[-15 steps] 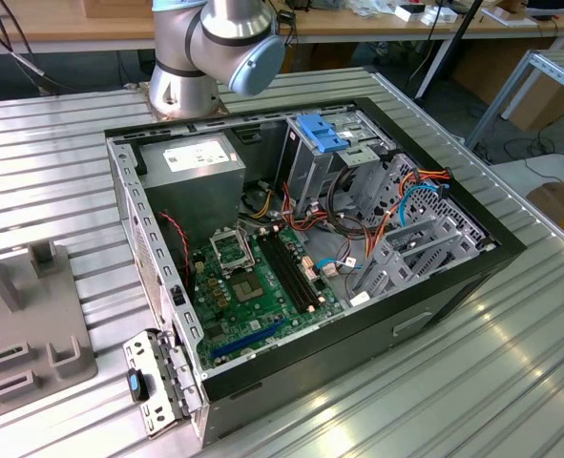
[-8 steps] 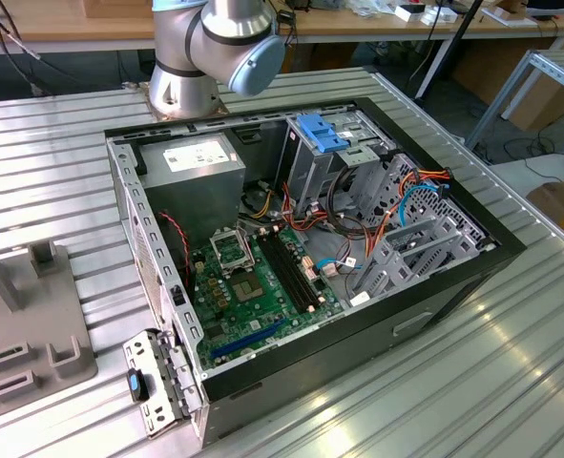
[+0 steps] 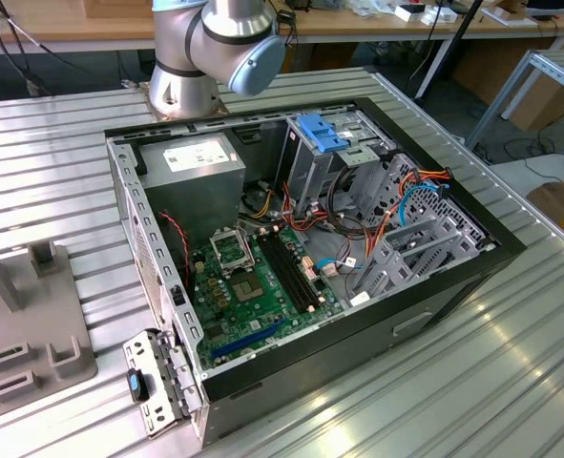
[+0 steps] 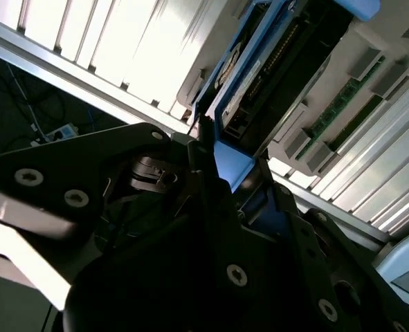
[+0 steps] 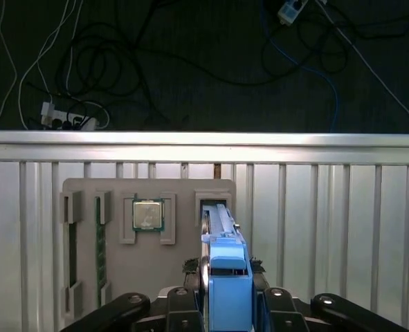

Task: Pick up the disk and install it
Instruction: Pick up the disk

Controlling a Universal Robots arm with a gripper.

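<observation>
Nothing here can be read, neither word nor number. The grey box (image 3: 188, 174) inside the case (image 3: 434, 298) carries a white label (image 3: 198, 155), but its print is too fine to make out. In the second wrist view the disk (image 4: 287, 59) has a pale sticker (image 4: 242, 83) along its edge, with dark marks on it that I cannot tell as letters. In the first wrist view the chip (image 5: 148, 214) on the tray (image 5: 183, 273) shows only a faint smudge of marking on its lid, nothing legible.
</observation>
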